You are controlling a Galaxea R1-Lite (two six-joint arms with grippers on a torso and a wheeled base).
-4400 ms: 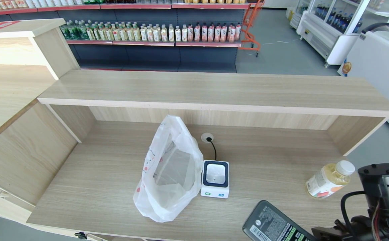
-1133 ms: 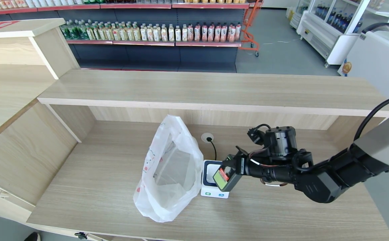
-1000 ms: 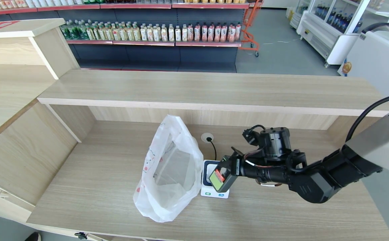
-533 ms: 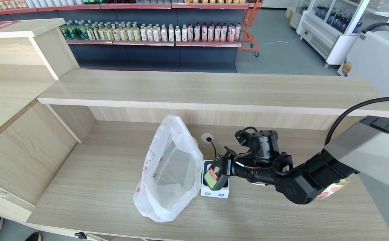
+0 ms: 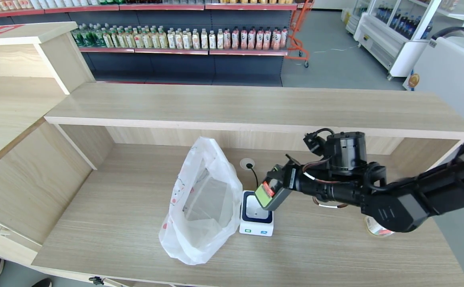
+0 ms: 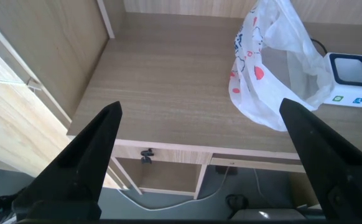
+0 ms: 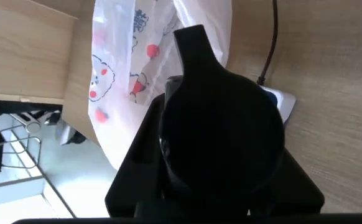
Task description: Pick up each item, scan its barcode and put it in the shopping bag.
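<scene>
Since half a second ago the right hand [image 5: 275, 186] has risen and drawn back. The dark grey flat pack with a green and red label [image 5: 267, 194], which was low over the white square scanner with a dark glass top [image 5: 256, 217], now hangs higher, tilted, above the scanner's far right corner and clear of it. The hand is clamped on the pack's end. Four seconds back, this arm was higher and well to the scanner's near right.

The left hand [image 6: 199, 106] hovers past the near edge of the pale wooden desk [image 5: 116, 223], well left of the scanner. Its two black fingers [image 6: 81, 168] are spread wide with nothing between them.

The white translucent plastic shopping bag with red cartoon prints [image 5: 200, 207] stands open just left of the scanner, unmoved, its side seeming to touch the scanner's casing. A black cable [image 5: 255, 178] runs from behind the scanner to a round port in the desk.

The pale yellow drink bottle with a printed label [image 5: 375, 230], well right of the scanner, is mostly hidden behind the right forearm, and only its base shows. In the right wrist view, dark shapes up close cover the middle of the picture, so the grip cannot be made out there. The bag [image 7: 125, 74] and a corner of the scanner [image 7: 282, 101] show past them.
</scene>
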